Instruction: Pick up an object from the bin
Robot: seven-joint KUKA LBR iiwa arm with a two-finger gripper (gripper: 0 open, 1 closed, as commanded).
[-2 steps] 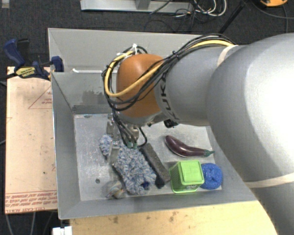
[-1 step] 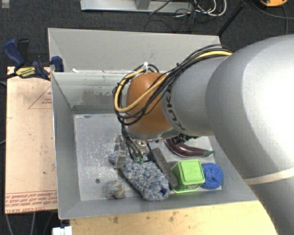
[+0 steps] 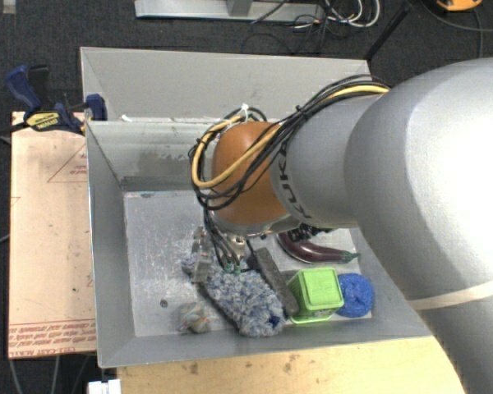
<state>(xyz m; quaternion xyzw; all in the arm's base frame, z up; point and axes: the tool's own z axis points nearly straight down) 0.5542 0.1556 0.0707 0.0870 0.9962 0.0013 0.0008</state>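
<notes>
Gripper (image 3: 217, 257) sits low in the grey bin (image 3: 107, 220), at the upper end of a blue-grey fuzzy cloth (image 3: 245, 300) lying near the bin's 6 o'clock; whether it is released or clenched cannot be told. At the cloth's 3 o'clock lie a green block (image 3: 316, 292) and a blue ball (image 3: 359, 295), with a purple eggplant (image 3: 312, 250) at 1 o'clock.

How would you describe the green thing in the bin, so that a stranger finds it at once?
Look at the grey metal bin and go to its near right corner as the camera sees it. There the green block lies between a fuzzy blue-grey cloth on the view's left and a blue spongy lump on the view's right. It alone is bright green and square-edged.
</notes>
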